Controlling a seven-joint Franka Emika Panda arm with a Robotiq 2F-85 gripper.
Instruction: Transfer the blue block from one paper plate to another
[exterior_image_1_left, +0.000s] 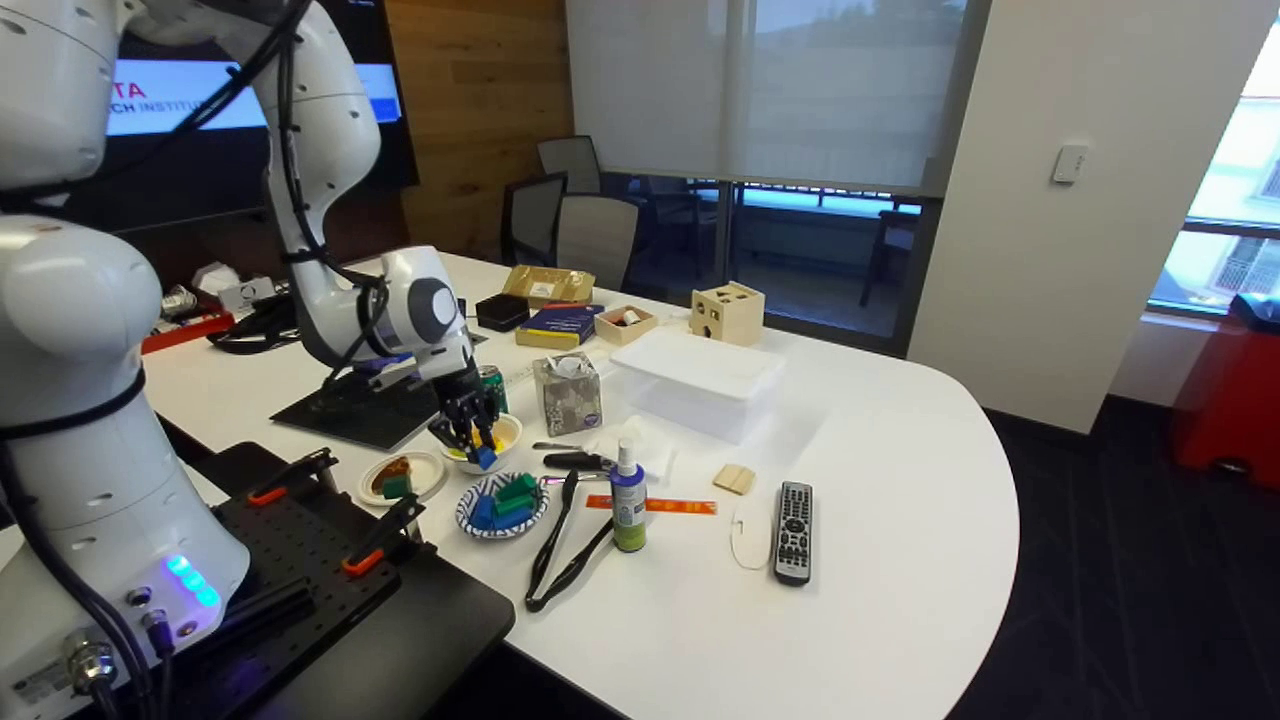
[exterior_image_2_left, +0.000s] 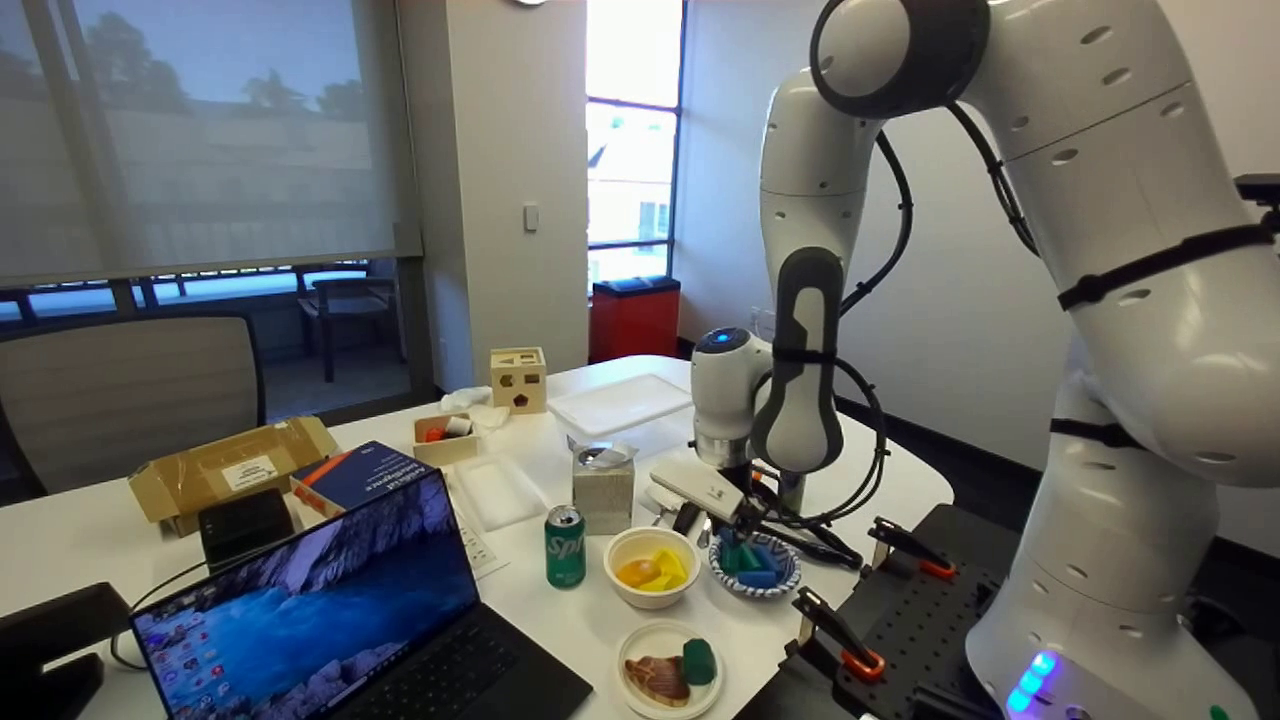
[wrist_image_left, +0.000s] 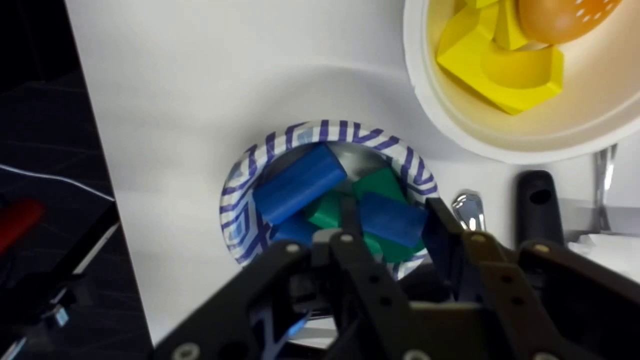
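My gripper (wrist_image_left: 391, 212) is shut on a blue block (wrist_image_left: 392, 220), held between its fingertips; the block also shows at the fingertips in an exterior view (exterior_image_1_left: 486, 458). In the wrist view it lies over the patterned paper bowl (wrist_image_left: 232, 220), which holds more blue blocks (wrist_image_left: 300, 182) and green blocks (wrist_image_left: 327, 210). The bowl shows in both exterior views (exterior_image_1_left: 466, 518) (exterior_image_2_left: 785, 585). The held block seems above the bowl, apart from its contents. A white paper plate (exterior_image_2_left: 650, 708) nearby bears a brown steak-like piece (exterior_image_2_left: 657, 680) and a green block (exterior_image_2_left: 699, 661).
A white bowl (exterior_image_2_left: 645, 600) with yellow pieces and an orange egg-like thing stands beside the patterned bowl. Around are a green can (exterior_image_2_left: 566, 548), a tissue box (exterior_image_1_left: 568, 398), black tongs (exterior_image_1_left: 552, 560), a spray bottle (exterior_image_1_left: 628, 500) and a laptop (exterior_image_2_left: 320, 620).
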